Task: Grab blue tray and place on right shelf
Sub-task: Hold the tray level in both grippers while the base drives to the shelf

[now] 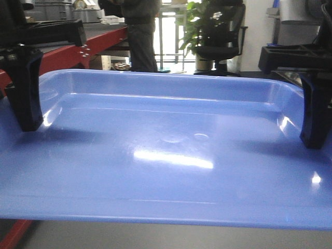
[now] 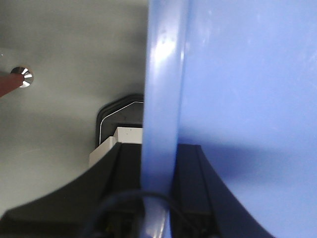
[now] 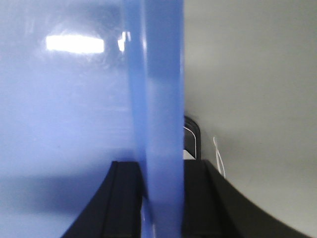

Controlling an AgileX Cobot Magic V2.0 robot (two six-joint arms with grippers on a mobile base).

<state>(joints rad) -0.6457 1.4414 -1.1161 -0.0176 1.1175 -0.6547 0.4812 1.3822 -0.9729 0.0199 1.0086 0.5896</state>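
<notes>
The blue tray (image 1: pixel 171 155) fills almost the whole front view. It is held level in the air between the two arms, with grey floor (image 2: pixel 59 64) showing beyond its edges, and nothing lies in it. The right shelf is not visible in any view, so I judge that the carrying is in hand and the placing is not yet done.

The tray is wide, glossy and thin, and it is held only at its two short rims. If one arm goes faster or higher than the other, the plastic can twist, or a rim can slide out of its grip, and the tray will drop. Behind it stand a red-edged bench (image 1: pixel 98 41), a person (image 1: pixel 141 31) and a black office chair (image 1: pixel 220 36). A wide turn toward the shelf can knock the far rim against one of them.

The left jaws are closed on the left rim. In the left wrist view the rim passes straight between the two black fingers (image 2: pixel 124 168), one on each side and both touching it. The right jaws pinch the right rim in the same way, as the right wrist view shows.

The smallest thing is a shiny bench foot (image 2: pixel 22 77) on the floor, well apart from the left rim.
</notes>
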